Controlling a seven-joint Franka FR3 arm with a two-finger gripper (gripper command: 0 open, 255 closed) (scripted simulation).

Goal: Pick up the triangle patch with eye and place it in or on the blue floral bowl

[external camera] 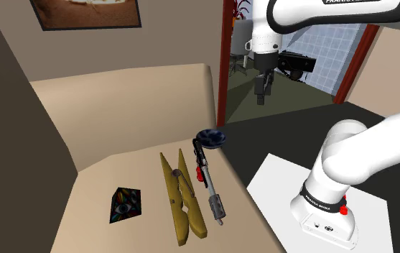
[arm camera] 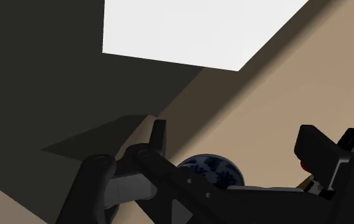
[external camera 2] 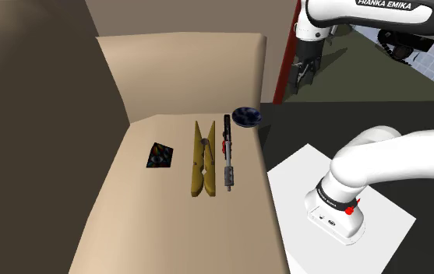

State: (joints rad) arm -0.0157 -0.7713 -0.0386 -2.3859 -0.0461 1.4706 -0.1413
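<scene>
Reaching comes first: the triangle patch (external camera: pixel 125 205) lies flat on the counter's (external camera: pixel 90 223) left side, well apart from the blue floral bowl (external camera: pixel 211 137). Between them lie a wooden clothes peg (external camera: pixel 184 198), then a dark tool (external camera: pixel 209 183). Jaws hang high beyond the bowl, apart and empty. Advice: descend straight onto the patch, pinch a thin edge, lift clear over the peg. Wrist view catches the bowl under the jaws; both exterior views place the patch.

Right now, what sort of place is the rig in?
Probably a home interior: a framed picture hangs above, a red-framed doorway opens onto a tiled wall, and the work surface is a beige counter.
</scene>
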